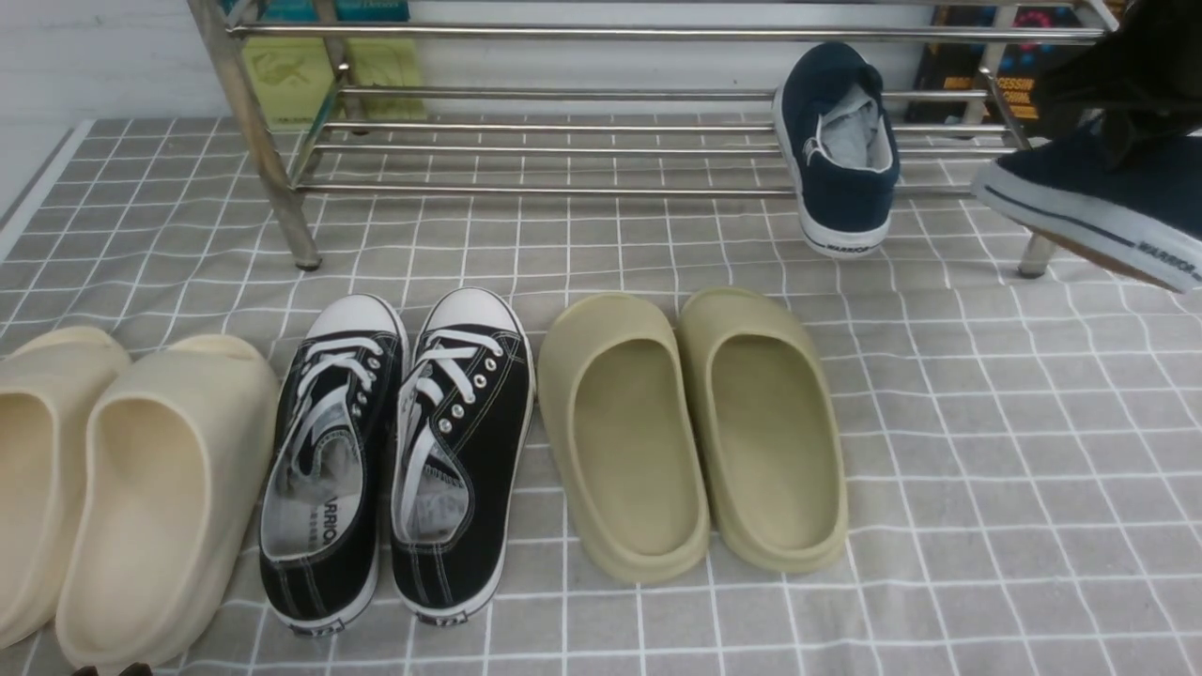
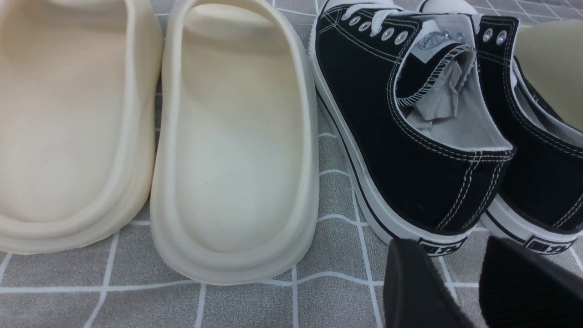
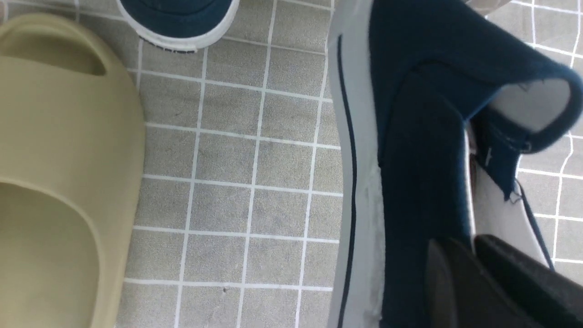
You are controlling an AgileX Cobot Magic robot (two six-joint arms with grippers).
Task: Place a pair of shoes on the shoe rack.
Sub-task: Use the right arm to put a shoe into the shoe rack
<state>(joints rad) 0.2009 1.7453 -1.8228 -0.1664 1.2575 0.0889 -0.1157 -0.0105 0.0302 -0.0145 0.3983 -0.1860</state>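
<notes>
Two navy slip-on sneakers make up your pair, and they are in different places. One, the racked sneaker [image 1: 840,150], rests on the lower shelf of the silver metal shoe rack [image 1: 563,191], toward its right end, with its heel facing you and jutting past the front bar. The other, the lifted sneaker [image 1: 1094,188], is off the cloth at the right edge of the front view, tilted so you can see a strip of its brown underside, in front of the rack's right end.

Your right tool [image 3: 469,241] is pinching the lifted sneaker by the side of its opening, one finger outside and one inside the upper. Your left tool [image 2: 448,248] has its fingers spread, with nothing between them, near the heels of the black lace-up sneakers.

Across the grey cloth with white grid lines [image 1: 977,488], you have three more pairs side by side in front of the rack: cream foam slides [image 1: 202,413] at the left, then the black lace-up sneakers [image 1: 479,507] with white toe caps, then olive foam slides [image 1: 775,451]. Each cream and olive slide has its opening toward you. Behind the rack you can make out a yellow-green book cover [image 1: 380,75] at the left and a dark one [image 1: 939,70] at the right.
</notes>
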